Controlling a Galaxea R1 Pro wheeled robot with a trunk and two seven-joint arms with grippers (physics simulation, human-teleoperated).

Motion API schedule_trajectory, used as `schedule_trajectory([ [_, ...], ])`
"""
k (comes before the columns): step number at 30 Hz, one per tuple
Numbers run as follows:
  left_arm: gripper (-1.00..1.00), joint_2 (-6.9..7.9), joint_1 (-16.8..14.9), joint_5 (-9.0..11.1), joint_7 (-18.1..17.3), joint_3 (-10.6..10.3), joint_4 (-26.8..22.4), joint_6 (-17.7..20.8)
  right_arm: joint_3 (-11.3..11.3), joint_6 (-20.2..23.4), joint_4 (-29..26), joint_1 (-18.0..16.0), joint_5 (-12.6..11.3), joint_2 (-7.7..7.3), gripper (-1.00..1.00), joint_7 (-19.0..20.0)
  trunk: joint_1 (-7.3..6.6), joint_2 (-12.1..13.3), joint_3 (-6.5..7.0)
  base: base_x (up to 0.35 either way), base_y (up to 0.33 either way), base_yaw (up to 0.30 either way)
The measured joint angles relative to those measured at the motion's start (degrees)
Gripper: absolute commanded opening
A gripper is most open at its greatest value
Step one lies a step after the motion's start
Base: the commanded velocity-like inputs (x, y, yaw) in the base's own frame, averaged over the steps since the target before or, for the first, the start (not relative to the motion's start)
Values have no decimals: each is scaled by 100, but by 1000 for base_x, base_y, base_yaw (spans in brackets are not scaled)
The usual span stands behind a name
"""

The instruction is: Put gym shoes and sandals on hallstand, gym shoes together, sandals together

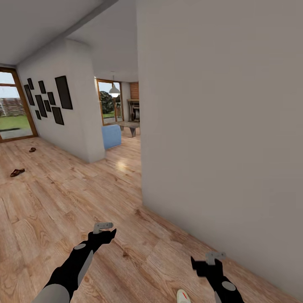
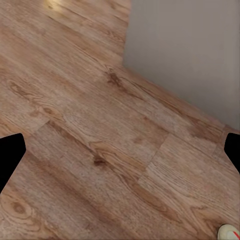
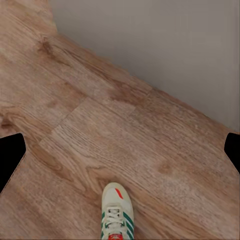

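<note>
Where the corridor floor (image 1: 63,202) runs toward the glass door at far left, two brown sandals (image 1: 17,172) lie well apart from each other, the farther one (image 1: 32,149) too small to make out. Dark picture frames (image 1: 63,92) hang on the white wall beyond. The left gripper (image 1: 103,227) hovers empty over bare planks, fingers spread. A gym shoe (image 3: 116,212) lies on the floor near the grey wall (image 1: 223,126), cut off at the head view's lower edge, just beside the right gripper (image 1: 215,255), also parted and empty.

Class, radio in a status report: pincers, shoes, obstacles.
Both pincers, left and right, empty. Gym shoe on floor by right arm. Two sandals far left.
</note>
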Motion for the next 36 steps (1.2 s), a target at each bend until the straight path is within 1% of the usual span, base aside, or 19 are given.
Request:
schedule_trajectory([
  [2,100,2,0,0,0,2,0,0,4,-130,4,-5,-2,0,100,5,0,0,0,0,0,0],
  [5,100,3,0,0,0,3,-1,0,6,-212,9,-8,0,2,100,8,0,0,0,0,0,0],
  [12,100,3,0,0,0,4,-3,0,8,-263,7,-10,1,0,100,10,0,0,0,0,0,0],
  [22,100,4,0,-1,0,4,-1,0,8,-263,0,-10,0,0,100,3,219,-400,-191,0,0,4],
  [36,100,4,0,0,-3,1,-2,1,8,-266,12,-11,-6,0,100,-4,527,-961,-558,0,0,65],
])
